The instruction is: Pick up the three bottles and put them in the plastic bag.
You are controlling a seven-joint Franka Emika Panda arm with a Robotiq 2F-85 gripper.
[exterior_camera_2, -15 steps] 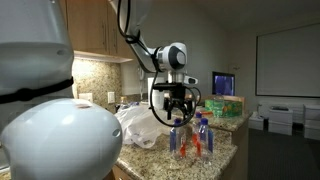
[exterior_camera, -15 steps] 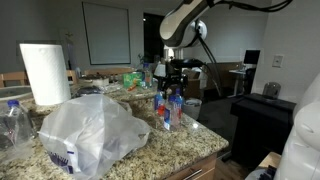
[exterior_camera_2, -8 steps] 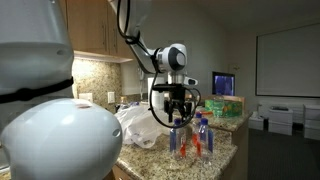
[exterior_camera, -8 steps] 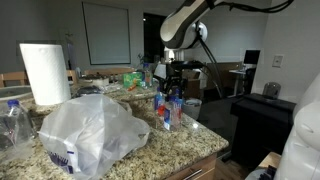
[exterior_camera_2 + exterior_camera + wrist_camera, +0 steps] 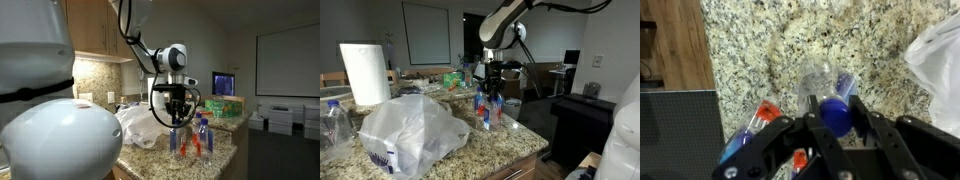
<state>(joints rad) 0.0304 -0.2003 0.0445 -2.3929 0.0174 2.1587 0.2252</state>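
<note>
Clamped shut w/ gripper on blue cap of one bottle — directly below fingers, upright on granite counter. Grouped close w/ rest of the three bottles. Near plastic bag — bag off to one side, apart from gripper.

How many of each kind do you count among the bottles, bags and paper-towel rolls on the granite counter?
small blue-capped bottles: 4
large clear water bottle: 1
plastic bag: 1
paper-towel roll: 1
Total: 7
</note>
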